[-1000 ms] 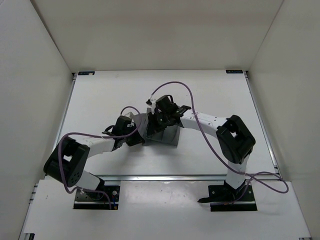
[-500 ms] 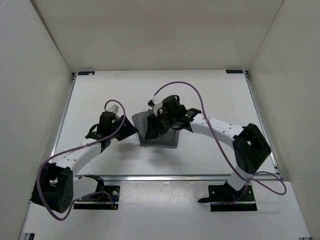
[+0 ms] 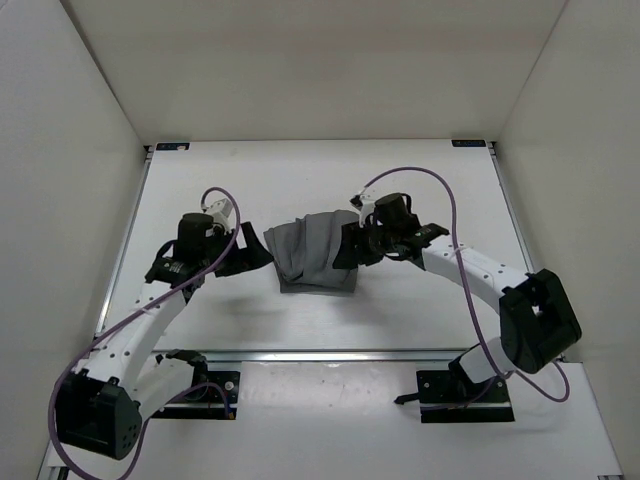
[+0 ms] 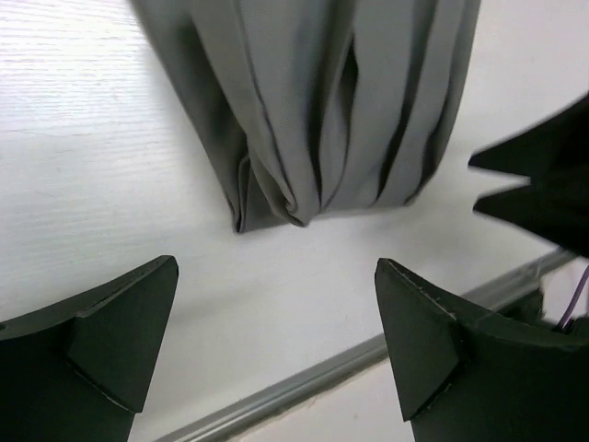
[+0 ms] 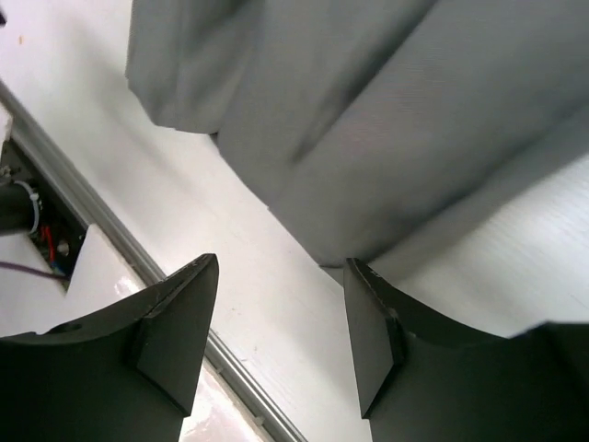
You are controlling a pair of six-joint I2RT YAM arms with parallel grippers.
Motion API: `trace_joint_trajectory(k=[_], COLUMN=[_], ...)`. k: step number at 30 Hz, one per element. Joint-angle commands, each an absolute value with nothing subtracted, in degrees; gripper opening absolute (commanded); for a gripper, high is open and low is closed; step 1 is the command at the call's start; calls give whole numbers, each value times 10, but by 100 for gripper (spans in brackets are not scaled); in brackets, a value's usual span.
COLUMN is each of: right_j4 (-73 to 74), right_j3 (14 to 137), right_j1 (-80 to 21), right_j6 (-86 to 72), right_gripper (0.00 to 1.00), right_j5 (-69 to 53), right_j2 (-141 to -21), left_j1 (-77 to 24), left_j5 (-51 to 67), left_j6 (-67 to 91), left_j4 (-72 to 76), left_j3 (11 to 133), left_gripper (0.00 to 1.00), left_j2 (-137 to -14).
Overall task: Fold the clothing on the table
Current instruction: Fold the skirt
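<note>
We see the grey pleated garment [image 3: 318, 258] on the table [image 3: 430, 180], between the left gripper [image 4: 276, 267] and the right gripper [image 5: 281, 267], both open and empty

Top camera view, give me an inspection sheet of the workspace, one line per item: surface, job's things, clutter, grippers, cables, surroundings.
Surface: white table, no marks seen on its bare parts.
Job's things: dark grey pleated clothing, lying mid-table in a compact bundle between the two arms.
Clutter: nothing seen.
Grippers: left gripper open and empty, just short of the clothing's left edge; right gripper open at its right edge, holding nothing.
Cables: purple cables loop above both arms, clear of the clothing.
Surroundings: plain white enclosure walls on three sides; metal rail along the near edge.
</note>
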State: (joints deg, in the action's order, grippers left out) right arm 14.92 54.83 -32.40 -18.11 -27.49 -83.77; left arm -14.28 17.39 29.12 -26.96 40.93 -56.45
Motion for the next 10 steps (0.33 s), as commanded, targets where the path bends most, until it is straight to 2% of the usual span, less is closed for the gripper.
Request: trace_joint_trajectory(k=[1,10], right_j4=[146,127], right_j3=[546,524], right_j1=[-314,-321], right_j6=[-166,-183], right_gripper=[54,57], right_j5=[-245,-170], right_j2=[-797,-798], left_j1=[-174,-164], left_j5=[165,137], left_j6=[218,188], left_j4=[-373,-418], left_j3=[447,440], left_gripper=[99,98], left_j2=[-584,-575])
